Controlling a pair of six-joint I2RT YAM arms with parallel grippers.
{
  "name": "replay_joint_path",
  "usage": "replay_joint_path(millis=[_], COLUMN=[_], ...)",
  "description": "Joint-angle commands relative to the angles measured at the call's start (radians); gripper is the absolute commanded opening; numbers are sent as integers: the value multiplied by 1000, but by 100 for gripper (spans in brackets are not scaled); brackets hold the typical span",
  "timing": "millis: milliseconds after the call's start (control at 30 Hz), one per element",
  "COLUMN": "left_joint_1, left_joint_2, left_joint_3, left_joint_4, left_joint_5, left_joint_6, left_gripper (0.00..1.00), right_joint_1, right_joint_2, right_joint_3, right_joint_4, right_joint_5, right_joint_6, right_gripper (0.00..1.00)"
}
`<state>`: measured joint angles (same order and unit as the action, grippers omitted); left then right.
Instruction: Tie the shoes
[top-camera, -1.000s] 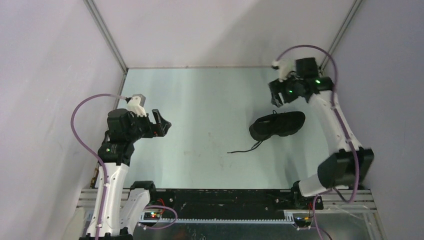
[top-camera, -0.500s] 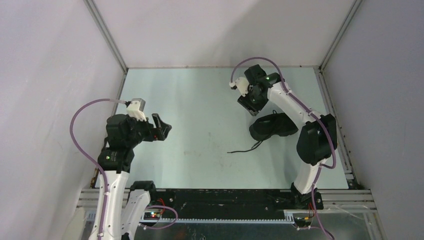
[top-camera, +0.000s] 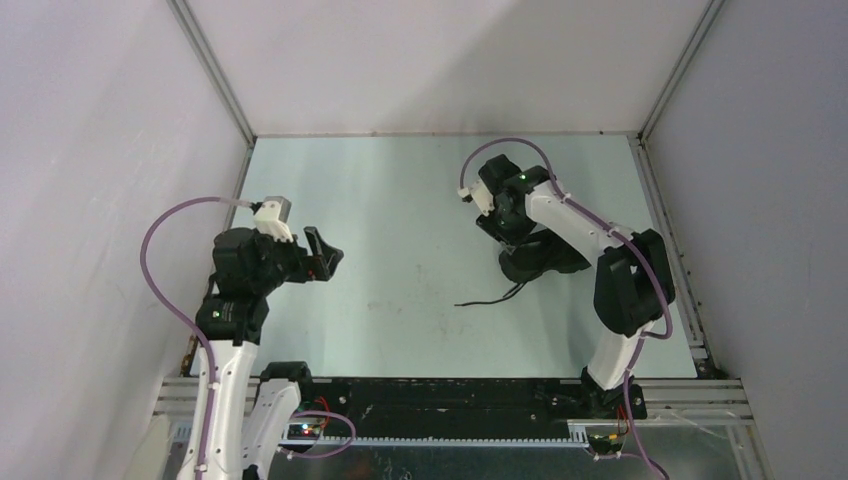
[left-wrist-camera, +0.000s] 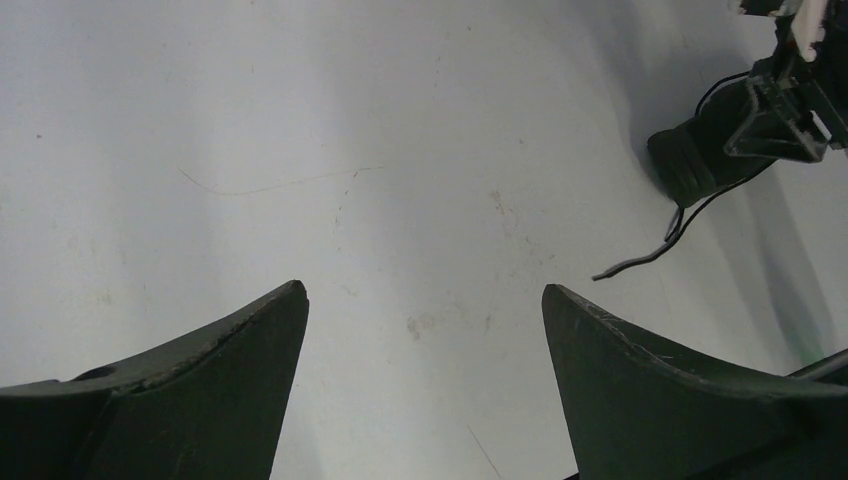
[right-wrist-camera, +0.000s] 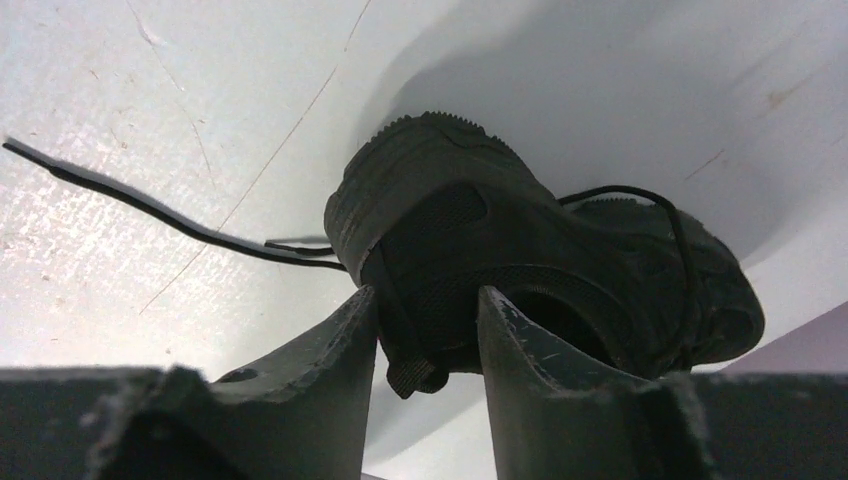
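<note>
I see my left fingers (left-wrist-camera: 200, 390) spread wide above the scuffed counter (left-wrist-camera: 300, 120), the black shoe (left-wrist-camera: 690, 165) and its loose lace (left-wrist-camera: 650, 255) at upper right.

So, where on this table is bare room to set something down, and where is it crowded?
Free: the wide middle of the table, between the left gripper and the sneaker; also the far strip along the back wall. Crowded: the right side, where the right gripper hangs over the sneaker and its loose lace trails out to the left.
</note>
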<state>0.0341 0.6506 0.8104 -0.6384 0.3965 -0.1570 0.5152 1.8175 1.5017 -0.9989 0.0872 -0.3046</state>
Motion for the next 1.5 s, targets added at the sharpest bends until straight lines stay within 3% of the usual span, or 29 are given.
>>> replay_joint_path(millis=[0, 33, 67, 133, 367, 567, 667, 833, 1033, 1233, 1300, 1467], left_joint_1=[6, 6, 6, 6, -17, -113, -208, -374, -497, -599, -604, -620], left_joint_2=[20, 23, 29, 37, 72, 103, 104, 132, 364, 708, 850, 1053], left_joint_3=[34, 37, 44, 47, 22, -7, -60, -203, -168, 76, 145, 263], left_joint_4=[16, 15, 14, 15, 48, 88, 165, 451, 678, 709, 741, 911], left_joint_5=[11, 12, 15, 24, 58, 125, 180, 192, 127, 130, 157, 248], left_joint_6=[9, 7, 5, -1, -29, -21, -20, -50, -62, 53, 57, -80], left_gripper=[94, 94, 94, 93, 91, 90, 90, 86, 85, 80, 74, 70], right_joint_1=[3, 2, 6, 21, 198, 347, 356, 280, 177, 145, 141, 137], right_joint_2=[-83, -88, -93, -109, -200, -312, -342, -385, -425, -431, -440, -481], right_joint_3=[-36, -47, -53, -48, 37, -40, -68, -99, -99, -101, -105, -131], right_joint_4=[0, -6, -11, -10, -57, -88, -109, -126, -109, -107, -109, -137], right_joint_5=[13, 7, -9, -19, -119, -138, -135, -118, -126, -158, -171, -210], right_joint_6=[33, 20, 8, -34, -262, -466, -510, -579, -586, -559, -561, -619], right_gripper=[35, 29, 8, 0, 0, 0, 0, 0, 0, 0, 0, 0])
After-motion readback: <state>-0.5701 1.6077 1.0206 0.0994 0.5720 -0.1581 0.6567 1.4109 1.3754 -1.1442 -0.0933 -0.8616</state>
